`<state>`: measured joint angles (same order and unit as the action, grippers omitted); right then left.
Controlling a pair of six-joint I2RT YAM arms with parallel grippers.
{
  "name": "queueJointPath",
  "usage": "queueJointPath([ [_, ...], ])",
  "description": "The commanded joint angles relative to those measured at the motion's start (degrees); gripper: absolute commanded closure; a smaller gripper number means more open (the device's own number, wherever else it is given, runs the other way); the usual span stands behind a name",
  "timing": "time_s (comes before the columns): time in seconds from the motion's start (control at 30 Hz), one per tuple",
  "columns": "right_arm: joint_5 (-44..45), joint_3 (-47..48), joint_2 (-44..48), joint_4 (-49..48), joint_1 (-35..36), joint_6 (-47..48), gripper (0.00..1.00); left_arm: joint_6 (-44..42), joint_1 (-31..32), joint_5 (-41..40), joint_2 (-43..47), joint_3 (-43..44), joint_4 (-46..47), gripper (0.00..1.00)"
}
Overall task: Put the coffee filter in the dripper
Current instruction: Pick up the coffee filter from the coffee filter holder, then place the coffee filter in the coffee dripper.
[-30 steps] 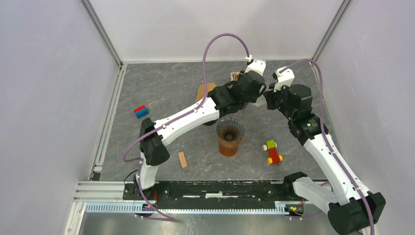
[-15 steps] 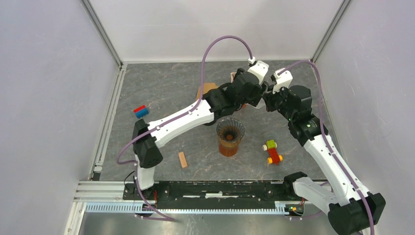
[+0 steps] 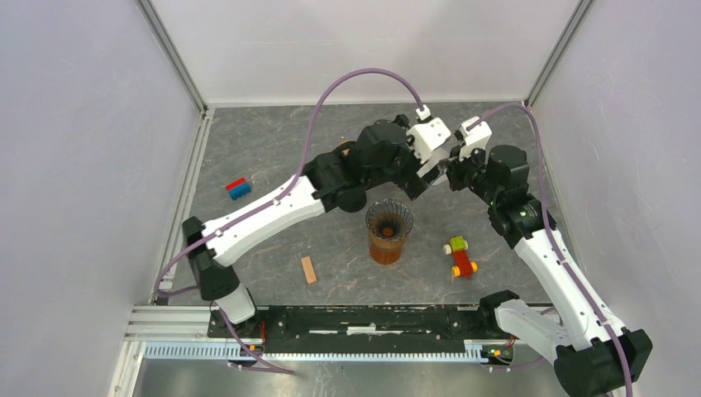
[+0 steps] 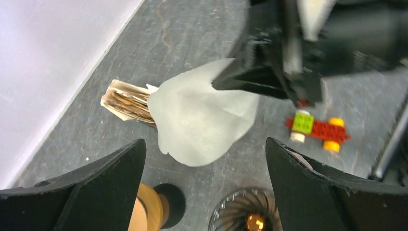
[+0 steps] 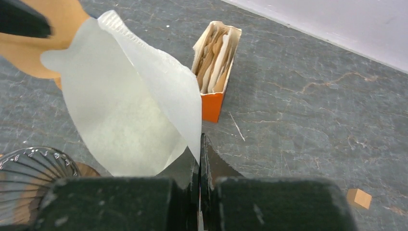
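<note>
Showing the coffee filter [image 5: 130,106] in mid-air, we see it pinched by its seamed edge between the closed fingers of the right gripper [image 5: 199,149]. The white paper cone extends ahead of those fingertips, clear of the table [image 5: 312,110]. We judge that the edge grip is chosen to leave the cone's body uncrushed and free to open.

The left gripper [image 4: 204,141] faces the filter with its jaws spread wide and nothing between them. The paper lies just ahead of its two fingers and touches neither. We read this as a spare hand placed to steady or shape the paper.

The dripper [image 3: 389,220], dark, ribbed and empty, sits on an amber cup [image 3: 386,248], below the filter and to the left of the right gripper's fingers. The filter is therefore not yet in it, and we judge that a lowering move over the dripper's mouth remains.

Beyond the right fingertips an orange box [image 5: 216,57] stands open-topped, holding spare filters upright for easy picking. A toy car [image 4: 315,127] lies ahead of the left gripper's right finger, apart from the work.

We find no brand, label or writing that we can read on the box, the dripper or the arms.
</note>
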<state>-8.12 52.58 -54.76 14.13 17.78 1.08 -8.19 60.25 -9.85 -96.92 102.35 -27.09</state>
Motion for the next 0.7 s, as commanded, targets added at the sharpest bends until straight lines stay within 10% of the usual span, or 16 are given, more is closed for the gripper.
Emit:
queueJointPath([
  [0.0,-9.38,2.87,0.11,1.73,0.16,2.55,1.0,-12.41,-0.28,13.05,8.55,-0.74,-8.55,0.0],
  [0.23,-23.14,14.22,-2.36,17.62,0.23,13.73,1.0,-20.88,-12.01,29.86,16.68,2.24,-24.98,0.02],
  [0.67,-31.22,32.46,-13.85,47.39,6.38,33.07,1.0,-27.43,-17.94,30.02,19.48,-3.83,-28.54,0.02],
])
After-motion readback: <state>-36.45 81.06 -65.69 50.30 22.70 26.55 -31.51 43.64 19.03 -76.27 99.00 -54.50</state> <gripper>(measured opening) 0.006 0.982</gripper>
